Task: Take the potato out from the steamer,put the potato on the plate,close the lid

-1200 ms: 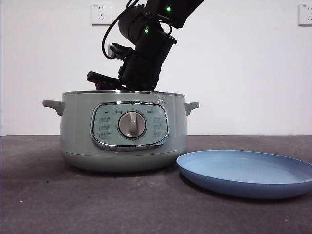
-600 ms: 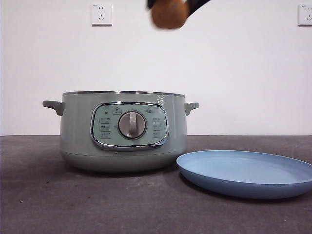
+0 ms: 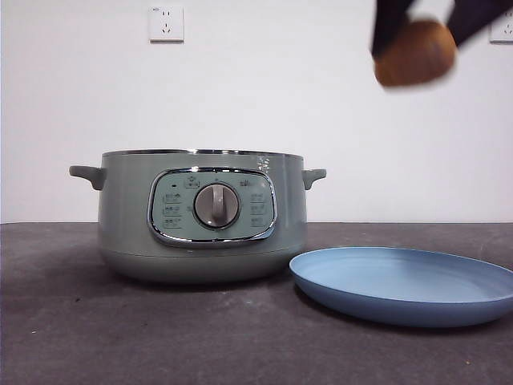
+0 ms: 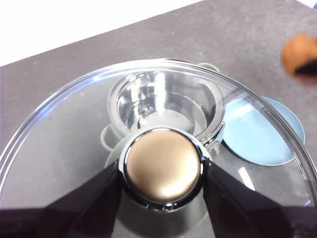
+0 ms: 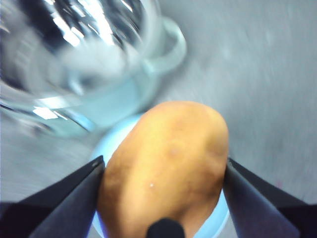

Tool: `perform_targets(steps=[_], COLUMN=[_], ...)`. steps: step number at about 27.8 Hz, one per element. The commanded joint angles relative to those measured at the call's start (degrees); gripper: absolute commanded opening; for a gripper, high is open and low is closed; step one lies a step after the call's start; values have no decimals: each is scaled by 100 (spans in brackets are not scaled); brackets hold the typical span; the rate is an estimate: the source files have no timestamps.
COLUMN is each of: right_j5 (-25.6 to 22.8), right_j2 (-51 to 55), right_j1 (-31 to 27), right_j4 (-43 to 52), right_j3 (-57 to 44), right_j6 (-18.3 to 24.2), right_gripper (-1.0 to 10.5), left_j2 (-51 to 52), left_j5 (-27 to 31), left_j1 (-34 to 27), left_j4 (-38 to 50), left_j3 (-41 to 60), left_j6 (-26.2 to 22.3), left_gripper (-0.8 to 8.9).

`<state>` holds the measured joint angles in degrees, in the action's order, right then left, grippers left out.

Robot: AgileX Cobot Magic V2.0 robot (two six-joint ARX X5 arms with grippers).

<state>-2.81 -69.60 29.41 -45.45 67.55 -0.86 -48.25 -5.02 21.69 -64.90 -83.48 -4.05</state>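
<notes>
My right gripper is shut on the orange-brown potato, high in the air above the light-blue plate. The plate shows blurred beneath the potato in the right wrist view. The sage-green steamer stands open on the table, its shiny inside bare. My left gripper holds the glass lid by its knob, well above the steamer. The potato also appears far off in the left wrist view, beyond the plate.
The dark table runs in front of the steamer and plate. A white wall with sockets stands behind. The steamer's handle points toward the plate.
The right gripper lifted the potato out of the steamer, then carried it to the right until it hangs above the plate. The steamer and plate stayed put.
</notes>
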Motion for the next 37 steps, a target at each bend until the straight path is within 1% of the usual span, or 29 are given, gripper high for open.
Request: perform_targets(steps=[1, 2, 6, 11, 17, 22, 23, 25, 26, 29, 30, 31, 32, 37], right_j5=[323, 404, 424, 439, 442, 444, 437, 437, 439, 435, 435, 435, 433, 411], right_j2=[-9, -11, -179, -575, -1217, -1493, -1510, -1510, -1508, -1506, -1504, -1504, -1502, -1355], right_j1=[-90, -109, -129, -188, -203, -203, -203, -203, -203, -205, -205, -205, -205, -208], right_j4=[664, 920, 1978, 2793, 3250, 3296, 3296, 3300, 3305, 3298, 3298, 3298, 3298, 3303], right_j3=[-911, -1176, -2037, -2533, -2586, -2586, -2586, -2586, -2586, -2586, -2586, -2586, -2583, -2570], right_j6=[-199, -229, -350, -356, -356, -361, -380, -424, -424, -424, -424, -433, -461, -468], right_gripper=[-12, -12, -12, -12, -12, -11, 6, 68, 142, 460, 536, 587, 604, 604], left_j2=[24, -4, -11, -22, -57, -151, -190, -260, -295, -472, -538, -608, -697, -1161], left_j5=[-11, -11, -11, -11, -15, -144, -144, -149, -151, -284, -328, -396, -431, -470], left_j1=[0, 0, 0, 0, 0, 2, 4, 7, 9, 11, 11, 11, 11, 11], left_j4=[269, 269, 269, 299, 334, 356, 380, 426, 452, 610, 682, 758, 857, 1423], left_j3=[-24, -24, -24, -24, -24, -24, -24, -24, -24, -24, -24, -24, -24, -24], left_j6=[-68, -68, -68, -68, -70, -70, -70, -74, -98, -201, -201, -214, -227, -354], left_gripper=[-9, -9, -9, -9, -9, -9, -9, -9, -9, -9, -9, -9, -9, -9])
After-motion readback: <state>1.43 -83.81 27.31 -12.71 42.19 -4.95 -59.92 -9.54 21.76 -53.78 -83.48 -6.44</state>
